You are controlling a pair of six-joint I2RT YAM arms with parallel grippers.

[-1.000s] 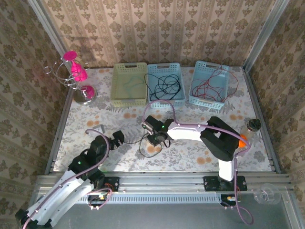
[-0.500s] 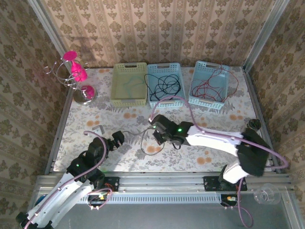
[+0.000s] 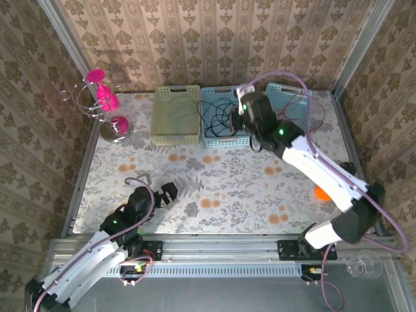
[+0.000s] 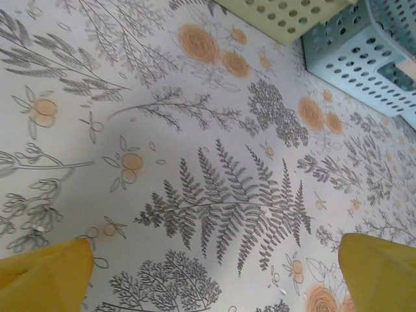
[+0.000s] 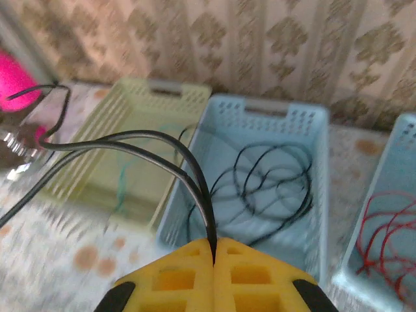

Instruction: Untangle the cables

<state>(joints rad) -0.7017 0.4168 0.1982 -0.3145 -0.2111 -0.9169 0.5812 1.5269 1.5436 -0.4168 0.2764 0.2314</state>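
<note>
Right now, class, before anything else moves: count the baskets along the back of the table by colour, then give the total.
Pale yellow basket: 1
Light blue baskets, the middle one and the right one: 2
Total: 3

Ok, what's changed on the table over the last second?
The right pincer, shut on the thin black cable, lifted it off the front middle of the floral-cloth table and carried it back to the middle light-blue plastic basket. The left pincer stayed open at front left, and the basket did not move.
</note>
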